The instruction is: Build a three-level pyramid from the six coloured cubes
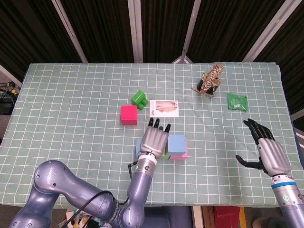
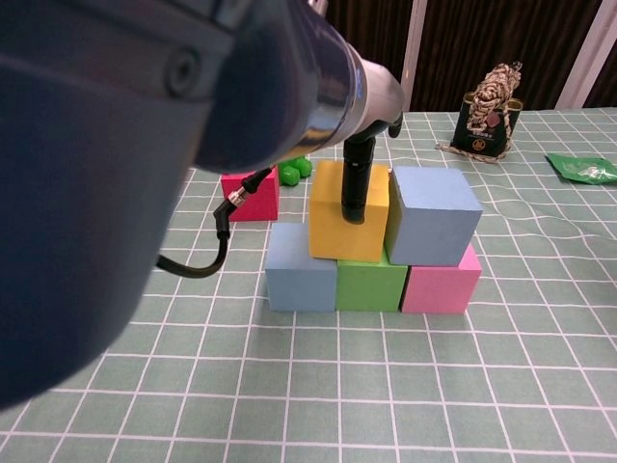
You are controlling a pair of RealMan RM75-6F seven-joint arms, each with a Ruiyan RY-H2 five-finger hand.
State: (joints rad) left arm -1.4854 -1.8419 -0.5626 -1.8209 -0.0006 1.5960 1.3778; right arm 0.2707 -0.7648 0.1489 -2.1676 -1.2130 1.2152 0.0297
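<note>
Overhead, green gridded tablecloth (image 1: pixel 71 104) against dark slatted wall (image 1: pixel 104 28); right hand (image 1: pixel 267 149) spread, empty.

Dark slatted wall (image 1: pixel 99 28) with pale posts (image 1: pixel 135 31) behind the table (image 1: pixel 71 118).

Left robot hand (image 1: pixel 154 137) covers stack top; open cloth (image 1: pixel 71 104) left; red cube (image 1: pixel 128 114) behind.

Left robot hand (image 1: pixel 154 138) flat; right robot hand (image 1: pixel 266 149) spread
</note>
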